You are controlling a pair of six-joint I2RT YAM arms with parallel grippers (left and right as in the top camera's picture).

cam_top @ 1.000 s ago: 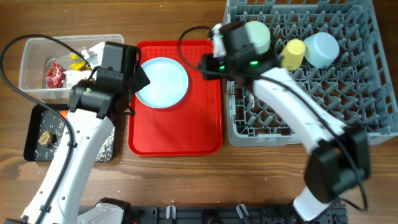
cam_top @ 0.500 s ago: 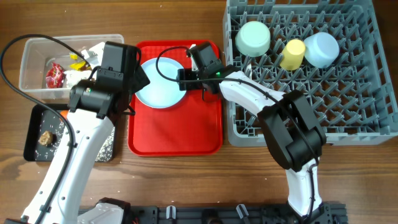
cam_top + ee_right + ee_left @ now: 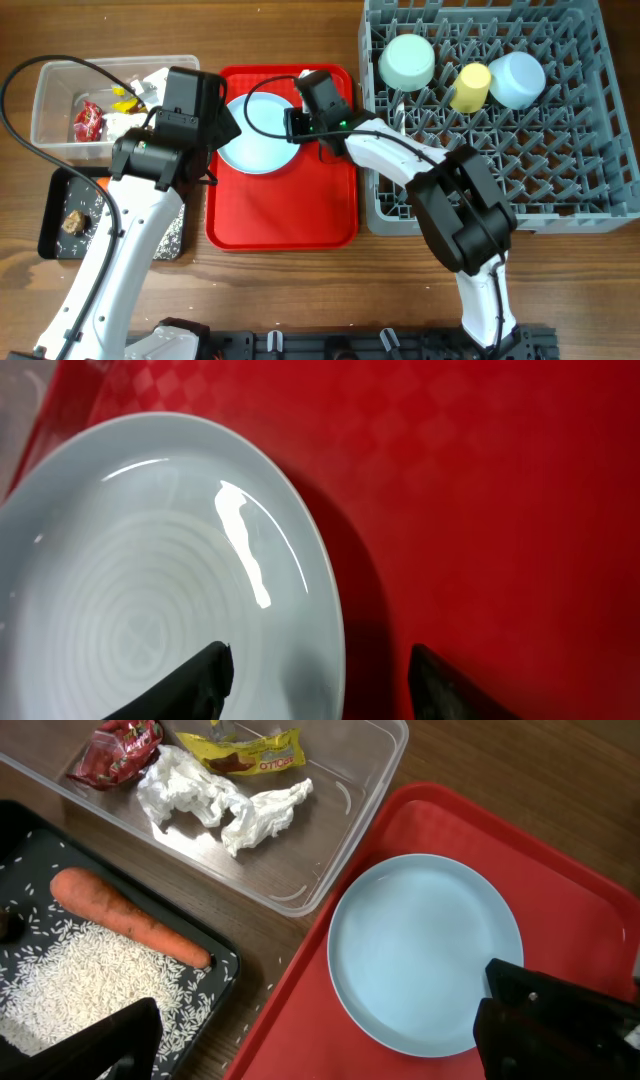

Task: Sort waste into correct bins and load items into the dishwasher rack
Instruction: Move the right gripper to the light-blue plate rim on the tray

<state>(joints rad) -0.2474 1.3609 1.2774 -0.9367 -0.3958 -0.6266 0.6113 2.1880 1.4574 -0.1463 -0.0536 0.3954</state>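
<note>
Right end effector [image 3: 320, 685] astride glossy plate [image 3: 150, 560]

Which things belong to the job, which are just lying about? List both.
Job: light blue plate, pale green bowl, yellow cup, light blue bowl, grey rack, clear tub, black tray, carrot, rice, tissue, wrappers.
Lying about: red serving tray, table.

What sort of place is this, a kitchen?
Likely a test bench staged as a dish-clearing station: a grey plastic lattice dishwasher rack, a flat red serving tray holding a light blue plate, on a wooden table.
</note>
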